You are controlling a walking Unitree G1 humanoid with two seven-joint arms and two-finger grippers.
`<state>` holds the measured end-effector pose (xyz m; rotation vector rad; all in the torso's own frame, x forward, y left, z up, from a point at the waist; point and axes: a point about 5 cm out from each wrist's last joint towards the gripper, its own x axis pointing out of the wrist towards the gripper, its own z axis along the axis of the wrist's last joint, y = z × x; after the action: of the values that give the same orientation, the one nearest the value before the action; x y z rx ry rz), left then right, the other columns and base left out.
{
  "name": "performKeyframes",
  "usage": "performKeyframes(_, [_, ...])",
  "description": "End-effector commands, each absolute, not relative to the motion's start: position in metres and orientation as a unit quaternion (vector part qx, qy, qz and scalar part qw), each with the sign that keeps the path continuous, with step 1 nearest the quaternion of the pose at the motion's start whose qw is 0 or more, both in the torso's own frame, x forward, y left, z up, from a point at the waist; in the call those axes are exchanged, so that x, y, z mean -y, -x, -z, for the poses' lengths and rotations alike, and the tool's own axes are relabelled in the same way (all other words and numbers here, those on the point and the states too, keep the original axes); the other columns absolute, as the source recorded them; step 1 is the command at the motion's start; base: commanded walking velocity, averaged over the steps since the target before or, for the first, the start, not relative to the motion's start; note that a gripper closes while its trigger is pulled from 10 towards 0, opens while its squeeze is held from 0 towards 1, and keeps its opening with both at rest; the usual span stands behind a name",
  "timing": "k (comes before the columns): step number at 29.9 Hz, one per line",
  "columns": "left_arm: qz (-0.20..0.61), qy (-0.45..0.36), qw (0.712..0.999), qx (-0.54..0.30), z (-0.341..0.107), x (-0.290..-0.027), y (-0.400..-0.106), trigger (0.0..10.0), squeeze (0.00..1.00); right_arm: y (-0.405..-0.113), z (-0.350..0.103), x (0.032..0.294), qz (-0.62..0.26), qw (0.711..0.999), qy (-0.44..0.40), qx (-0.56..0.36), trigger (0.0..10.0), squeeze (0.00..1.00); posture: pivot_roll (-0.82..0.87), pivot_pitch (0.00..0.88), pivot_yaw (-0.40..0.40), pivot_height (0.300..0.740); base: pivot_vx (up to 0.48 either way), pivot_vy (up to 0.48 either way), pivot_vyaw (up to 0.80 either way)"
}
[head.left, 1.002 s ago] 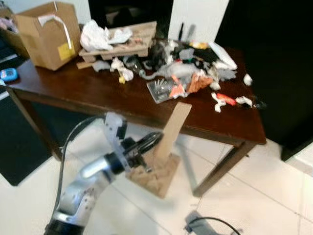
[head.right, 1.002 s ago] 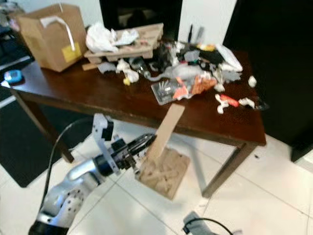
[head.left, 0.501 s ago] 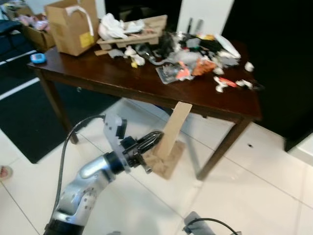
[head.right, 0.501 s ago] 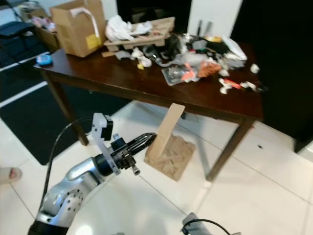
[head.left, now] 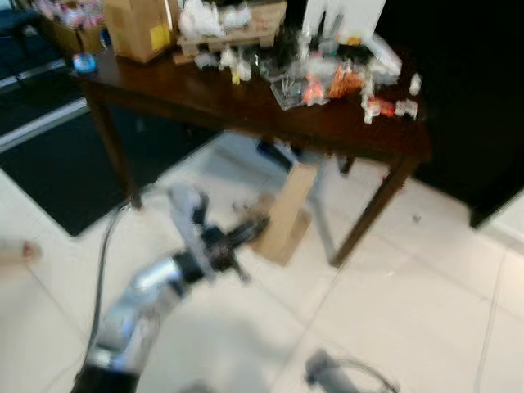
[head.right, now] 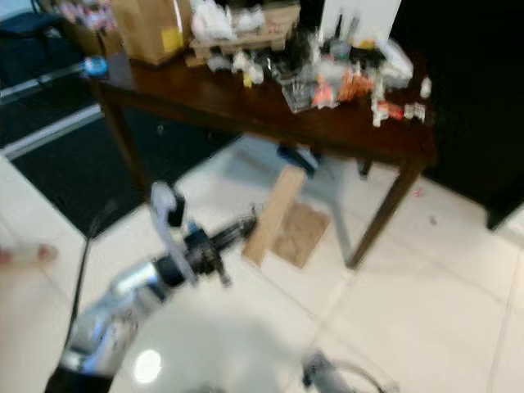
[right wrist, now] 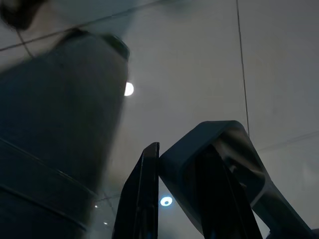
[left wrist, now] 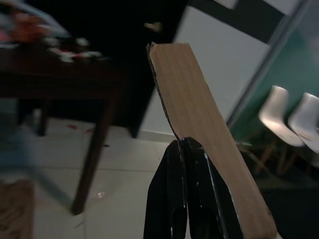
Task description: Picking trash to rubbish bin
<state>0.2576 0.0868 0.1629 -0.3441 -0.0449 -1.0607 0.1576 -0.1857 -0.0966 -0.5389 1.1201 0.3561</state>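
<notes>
**Cardboard strip in my left gripper, beside the cluttered table**

Over the white tiled floor (head.left: pixel 426 270), my left gripper (head.left: pixel 246 232) is clamped on the long edge of a cardboard strip (head.left: pixel 288 211), about midway along it; the strip stands tilted, its top end near the table's front edge. Left wrist view: both black fingers (left wrist: pixel 172 199) pressed together against the strip's edge. Head views blurred.

Dark wooden table (head.right: pixel 205 98) carries mixed trash (head.right: pixel 344 78), a brown cardboard box (head.right: pixel 151 29), a wooden pallet piece (head.right: pixel 246 37) and a small blue object (head.right: pixel 96 65) at its left end. Flat cardboard piece (head.right: pixel 299 233) lies on the tiles under the table's front edge. Black mat (head.left: pixel 57 172) lies to the left.

My right gripper (right wrist: pixel 174 199) hangs low over the tiles, fingers apart with a dark rounded object between them; whether it is gripped, I cannot tell.
</notes>
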Motion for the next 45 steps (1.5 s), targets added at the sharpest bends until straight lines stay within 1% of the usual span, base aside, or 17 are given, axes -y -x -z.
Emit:
performKeyframes(1, [0.507, 0.163, 0.846, 0.017, -0.162, -0.086, -0.258, 10.0, 0.00, -0.154, 0.098, 0.185, -0.159, 0.799, 0.242, -0.528, 10.0, 0.00, 0.21, 0.077, -0.055, 0.740, -0.349, 0.000, 0.00])
performKeyframes(7, [0.507, 0.172, 0.845, 0.014, -0.163, -0.089, -0.259, 10.0, 0.00, -0.171, 0.092, 0.176, -0.148, 0.825, 0.210, -0.503, 10.0, 0.00, 0.20, 0.082, -0.045, 0.740, -0.095, 0.000, -0.78])
performKeyframes(18, [0.510, 0.172, 0.842, 0.016, -0.163, -0.087, -0.258, 10.0, 0.00, -0.194, 0.081, 0.172, -0.130, 0.849, 0.197, -0.473, 10.0, 0.00, 0.20, 0.087, -0.046, 0.740, 0.000, 0.000, -0.79])
performKeyframes(19, [0.510, 0.172, 0.843, 0.016, -0.163, -0.087, -0.258, 10.0, 0.00, -0.206, 0.075, 0.169, -0.123, 0.862, 0.184, -0.457, 10.0, 0.00, 0.20, 0.087, -0.046, 0.740, 0.000, 0.000, -0.79])
performKeyframes(23, [0.509, 0.172, 0.843, 0.016, -0.163, -0.088, -0.258, 10.0, 0.00, -0.223, 0.065, 0.163, -0.120, 0.880, 0.163, -0.430, 10.0, 0.00, 0.20, 0.089, -0.048, 0.740, 0.000, 0.000, -0.79])
performKeyframes(25, [0.508, 0.172, 0.843, 0.017, -0.163, -0.088, -0.258, 10.0, 0.00, -0.236, 0.057, 0.158, -0.124, 0.892, 0.148, -0.408, 10.0, 0.00, 0.20, 0.089, -0.048, 0.740, 0.000, 0.000, -0.79])
performKeyframes(28, [0.509, 0.172, 0.843, 0.018, -0.163, -0.088, -0.258, 10.0, 0.00, -0.249, 0.048, 0.152, -0.130, 0.904, 0.136, -0.385, 10.0, 0.00, 0.20, 0.087, -0.048, 0.740, 0.000, 0.000, -0.79])
performKeyframes(29, [0.509, 0.172, 0.843, 0.018, -0.163, -0.088, -0.258, 10.0, 0.00, -0.249, 0.048, 0.152, -0.130, 0.904, 0.136, -0.385, 10.0, 0.00, 0.20, 0.087, -0.048, 0.740, 0.000, 0.000, -0.79])
performKeyframes(31, [0.509, 0.172, 0.843, 0.018, -0.163, -0.088, -0.258, 10.0, 0.00, -0.260, 0.040, 0.148, -0.127, 0.914, 0.125, -0.364, 10.0, 0.00, 0.20, 0.087, -0.048, 0.740, 0.000, 0.000, -0.79])
performKeyframes(32, [0.509, 0.172, 0.843, 0.018, -0.163, -0.088, -0.258, 10.0, 0.00, -0.260, 0.040, 0.148, -0.127, 0.914, 0.125, -0.364, 10.0, 0.00, 0.20, 0.087, -0.048, 0.740, 0.000, 0.000, -0.79])
performKeyframes(33, [0.509, 0.172, 0.843, 0.019, -0.163, -0.087, -0.258, 10.0, 0.00, -0.271, 0.031, 0.145, -0.122, 0.924, 0.113, -0.344, 10.0, 0.00, 0.20, 0.086, -0.050, 0.740, 0.000, 0.000, -0.79])
performKeyframes(34, [0.509, 0.172, 0.843, 0.019, -0.163, -0.087, -0.258, 10.0, 0.00, -0.277, 0.026, 0.144, -0.121, 0.929, 0.109, -0.333, 10.0, 0.00, 0.20, 0.086, -0.050, 0.740, 0.000, 0.000, -0.79])
performKeyframes(38, [0.509, 0.172, 0.843, 0.020, -0.163, -0.087, -0.259, 10.0, 0.00, -0.287, 0.016, 0.141, -0.118, 0.938, 0.099, -0.311, 10.0, 0.00, 0.20, 0.087, -0.052, 0.740, 0.000, 0.000, -0.79])
performKeyframes(39, [0.509, 0.172, 0.843, 0.020, -0.163, -0.087, -0.259, 10.0, 0.00, -0.295, 0.009, 0.140, -0.112, 0.945, 0.087, -0.294, 10.0, 0.00, 0.20, 0.087, -0.052, 0.740, 0.000, 0.000, -0.79])
performKeyframes(45, [0.508, 0.172, 0.844, 0.021, -0.163, -0.086, -0.259, 10.0, 0.00, -0.317, -0.016, 0.139, -0.102, 0.965, 0.041, -0.238, 10.0, 0.00, 0.19, 0.088, -0.055, 0.740, 0.000, 0.000, -0.79])
